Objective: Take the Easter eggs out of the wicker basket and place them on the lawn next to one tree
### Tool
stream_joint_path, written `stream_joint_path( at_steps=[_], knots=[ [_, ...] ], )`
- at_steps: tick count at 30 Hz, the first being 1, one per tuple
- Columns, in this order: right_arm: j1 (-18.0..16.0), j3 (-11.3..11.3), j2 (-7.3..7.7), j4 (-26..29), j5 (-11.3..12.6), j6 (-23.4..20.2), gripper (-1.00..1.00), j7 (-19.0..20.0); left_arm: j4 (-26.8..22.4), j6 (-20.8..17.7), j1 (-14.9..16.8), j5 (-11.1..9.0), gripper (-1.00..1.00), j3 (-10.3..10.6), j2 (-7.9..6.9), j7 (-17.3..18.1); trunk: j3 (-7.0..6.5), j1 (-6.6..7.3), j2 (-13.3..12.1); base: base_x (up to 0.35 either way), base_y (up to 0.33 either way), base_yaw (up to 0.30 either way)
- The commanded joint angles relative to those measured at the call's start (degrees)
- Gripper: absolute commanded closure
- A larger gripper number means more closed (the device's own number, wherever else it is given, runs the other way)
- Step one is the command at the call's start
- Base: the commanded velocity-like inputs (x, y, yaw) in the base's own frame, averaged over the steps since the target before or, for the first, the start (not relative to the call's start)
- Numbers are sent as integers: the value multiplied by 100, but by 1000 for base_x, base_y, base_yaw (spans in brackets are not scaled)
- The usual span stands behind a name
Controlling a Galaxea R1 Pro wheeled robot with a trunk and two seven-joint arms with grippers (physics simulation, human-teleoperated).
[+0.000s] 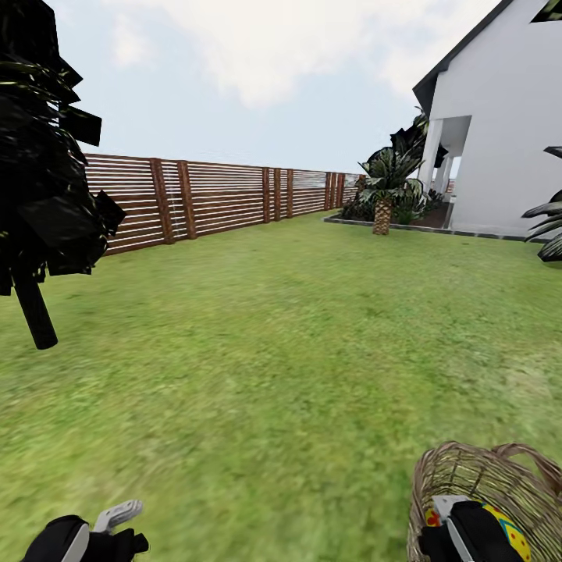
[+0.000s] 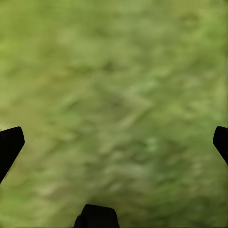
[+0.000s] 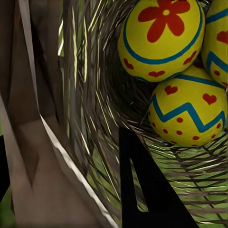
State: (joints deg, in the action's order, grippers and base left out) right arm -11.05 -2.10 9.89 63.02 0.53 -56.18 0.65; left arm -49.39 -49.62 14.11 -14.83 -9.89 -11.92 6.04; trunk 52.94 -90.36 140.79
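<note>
1. Brown open-weave wicker rings the right gripper (image 1: 460, 531), which the head view shows lowered into the wicker basket (image 1: 499, 476). The right wrist view shows it holding the basket by its wicker rim.

2. Three Easter eggs lie in the basket just ahead of the fingers: a flower egg (image 3: 161, 38), a zigzag egg (image 3: 187, 111) below it, and a third egg (image 3: 217, 33) at the frame's edge, all pressed together.

3. Risk: the eggs look smooth, hard and rounded, so an off-centre pinch could squirt one sideways among its neighbours. The weave is loose and stringy, and one dark finger (image 3: 147, 190) already sits close against the strands; a fingertip could catch a strand and tilt or drag the light basket during a lift.

4. The left gripper (image 1: 117, 524) hangs over bare lawn (image 2: 114, 95), well apart from the basket, its fingertips spread wide and holding nothing.

5. The grass is mottled, soft and flat. A dark-trunked tree (image 1: 35, 312) stands far off to the left gripper's side; a scaly palm (image 1: 382, 211) sits far ahead by the white house (image 1: 499, 140) and slatted wooden fence (image 1: 211, 195).
</note>
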Motion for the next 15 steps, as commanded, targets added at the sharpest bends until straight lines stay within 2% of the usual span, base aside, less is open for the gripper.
stream_joint_path(
  at_steps=[1,2,3,5,8,12,13,15],
  knots=[
    [-3,-4,34,33,-29,-25,100,5,-26,-3,1,33,-100,-18,-31,47,6,1,3,0,0,0],
    [-2,-3,66,-1,17,-4,100,2,-39,29,8,36,-100,-36,-41,39,6,1,3,0,0,0],
    [-6,-8,37,-35,51,29,100,-4,-36,61,11,51,-100,-61,-8,28,6,1,3,0,0,0],
    [-8,-16,7,-85,-23,93,100,-15,-34,125,13,52,-100,-73,57,28,6,1,3,0,0,0],
    [-5,-22,12,-71,-8,99,100,-18,-44,223,13,51,-100,-75,118,29,6,1,3,0,0,0],
    [-5,-28,11,-76,91,116,100,-21,-53,352,13,49,-100,-75,128,29,-66,89,-158,0,0,0],
    [-8,-43,12,-61,-196,116,100,-18,-53,459,13,50,-100,-69,134,29,-84,111,-198,0,0,-99],
    [-7,-52,12,-54,-194,116,100,-20,-49,462,13,51,-100,-62,139,29,-120,155,-278,0,0,-233]
  ],
)
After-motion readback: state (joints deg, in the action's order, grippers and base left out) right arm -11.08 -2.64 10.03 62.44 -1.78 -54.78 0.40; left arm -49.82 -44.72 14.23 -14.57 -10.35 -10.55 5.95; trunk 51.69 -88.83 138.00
